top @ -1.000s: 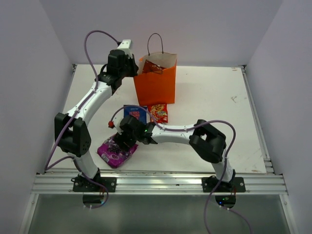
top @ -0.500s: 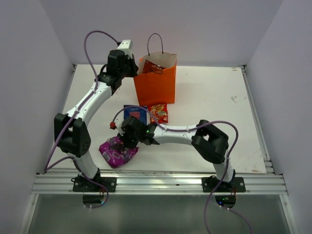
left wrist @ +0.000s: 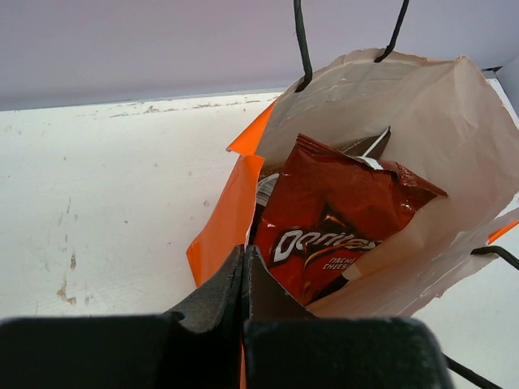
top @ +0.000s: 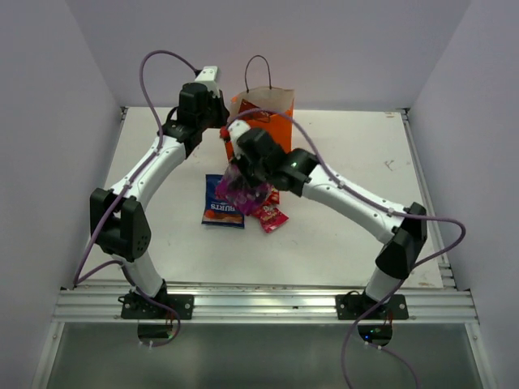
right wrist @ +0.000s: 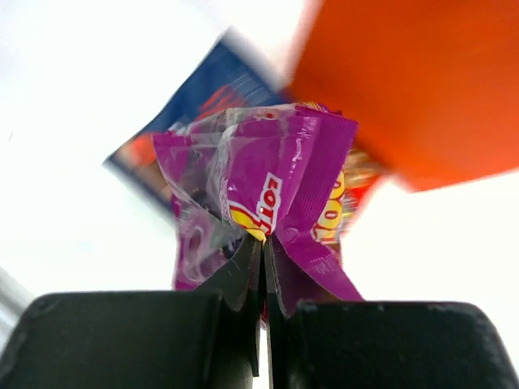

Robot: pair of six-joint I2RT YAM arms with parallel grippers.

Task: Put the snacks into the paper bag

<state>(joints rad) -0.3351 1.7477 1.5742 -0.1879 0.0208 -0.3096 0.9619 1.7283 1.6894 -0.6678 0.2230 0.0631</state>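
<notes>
Right claw [right wrist: 263,251] clamps the purple bag [right wrist: 284,178] aloft; left claw [left wrist: 243,271] pinches the paper bag [left wrist: 219,227] at its rim

We see that the right end effector [right wrist: 263,243] has pinched shut on the purple bag [right wrist: 268,178] and lifted it off the bench [top: 349,154]. It went from far in front of the paper bag [right wrist: 422,89] to right beside it. The lower part of the blue bag [top: 223,204] now shows, and so does a small red packet [top: 272,217].
</notes>
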